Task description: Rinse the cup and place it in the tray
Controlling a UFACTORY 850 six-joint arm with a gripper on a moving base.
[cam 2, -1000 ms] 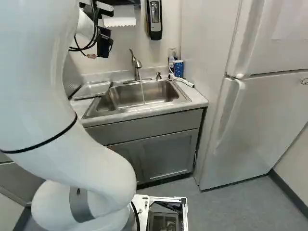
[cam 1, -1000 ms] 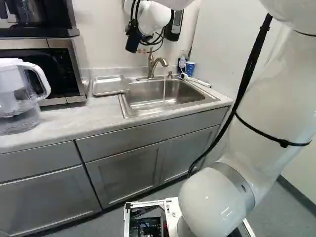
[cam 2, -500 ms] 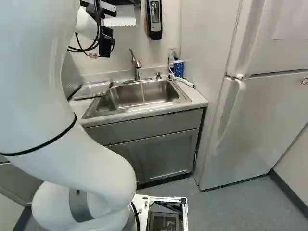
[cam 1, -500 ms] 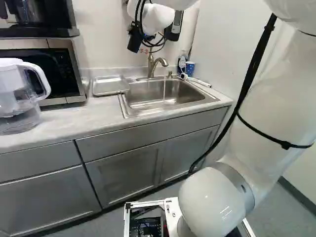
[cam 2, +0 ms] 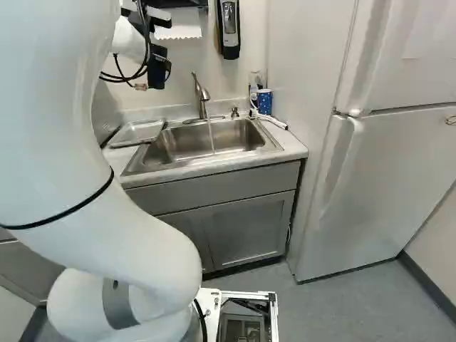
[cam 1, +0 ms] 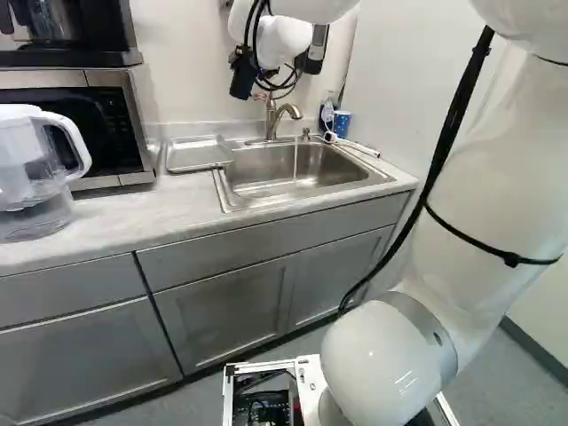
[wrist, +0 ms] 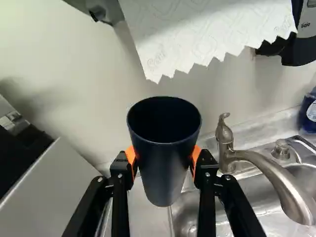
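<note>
"Where's the cup (wrist: 164, 168)?"

"Pinched between the fingers (wrist: 120, 168). The orange pads press on it from both sides, and its open mouth faces the wrist camera."

"Is it in the water (cam 1: 295, 160)?"

"No. The faucet (wrist: 261, 170) stands off to one side of the cup in the wrist view, and its thin stream drops into the sink (cam 1: 223, 200) clear of it."

"Can you pick the cup out in the base views?"

"Not with confidence. The far end of the arm (cam 1: 497, 186) is dark and crossed by cables there, so I'd only say the cup is probably part of that dark shape, up in front of the wall."

"And the tray (cam 1: 197, 153)?"

"On the counter (cam 1: 133, 209), just beside the sink, at the left of it in the left base view. The cup is up off it, in the grip."

"What else is around?"

"A spotted blue tumbler (cam 2: 264, 101) at the back corner past the sink, a clear pitcher (cam 1: 44, 173) near the microwave (cam 1: 111, 102), and a paper towel (wrist: 197, 29) hanging against the wall, beyond the cup. The fridge (cam 2: 370, 178) fills the right of the right base view."
</note>
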